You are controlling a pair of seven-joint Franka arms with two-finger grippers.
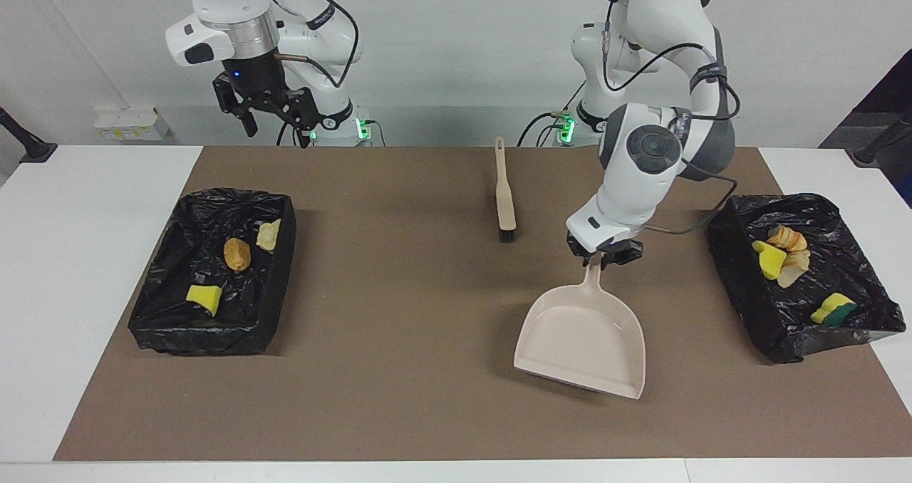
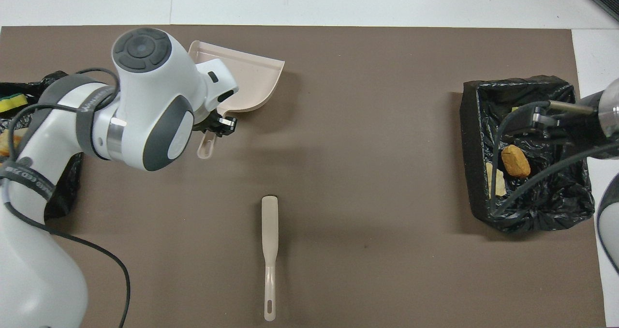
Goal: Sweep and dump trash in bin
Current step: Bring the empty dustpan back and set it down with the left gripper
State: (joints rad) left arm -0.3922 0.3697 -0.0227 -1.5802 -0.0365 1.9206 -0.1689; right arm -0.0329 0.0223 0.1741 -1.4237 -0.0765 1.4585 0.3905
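Note:
My left gripper [image 1: 604, 253] is shut on the handle of the beige dustpan [image 1: 581, 340]. It holds the pan low over the brown mat, between the brush and the bin at the left arm's end. The pan looks empty and also shows in the overhead view [image 2: 246, 83]. That bin [image 1: 719, 234] holds a yellow sponge bit [image 1: 771, 261], bread-like lumps [image 1: 787, 239] and the green-topped sponge [image 1: 833, 309]. The bin [image 1: 235, 196] at the right arm's end holds a yellow sponge bit [image 1: 204, 296], a brown lump [image 1: 236, 253] and a pale lump [image 1: 268, 235]. My right gripper [image 1: 279, 128] is open, empty and raised.
The beige brush [image 1: 504, 198] lies on the mat near the robots, at the middle; it also shows in the overhead view [image 2: 269, 250]. Both bins are lined with black bags. A white table surface borders the mat [image 1: 399, 397].

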